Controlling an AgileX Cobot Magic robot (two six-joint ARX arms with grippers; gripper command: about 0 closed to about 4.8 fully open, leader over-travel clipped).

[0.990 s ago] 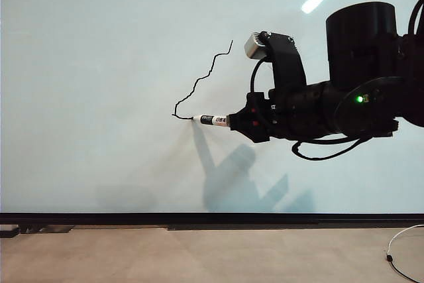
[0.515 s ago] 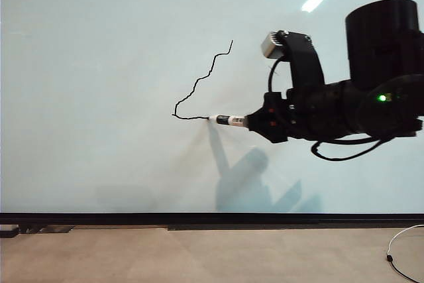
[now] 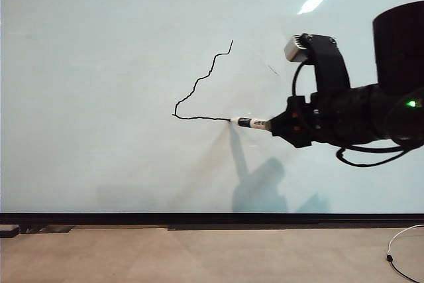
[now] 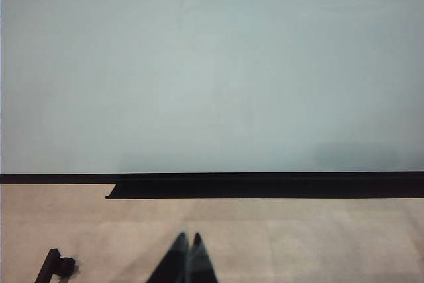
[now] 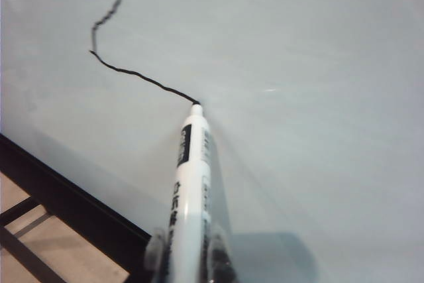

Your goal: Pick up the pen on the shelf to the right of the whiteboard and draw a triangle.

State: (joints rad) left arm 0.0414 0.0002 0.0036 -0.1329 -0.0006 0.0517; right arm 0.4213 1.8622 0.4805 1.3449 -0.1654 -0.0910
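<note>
Right claw (image 3: 273, 125) stays clamped on the pen (image 3: 252, 122), tip touching the whiteboard (image 3: 99, 64) — and it has slid rightward vs. a sec ago, so the bottom stroke of the triangle (image 3: 199, 91) is now longer, running level from the lower-left corner to the tip. Two sides exist; base looks unfinished and the third side isn't drawn yet. Left claw (image 4: 187, 256) sits low over the bench (image 4: 318, 243), fingers together, idle, well apart from the drawing.
</note>
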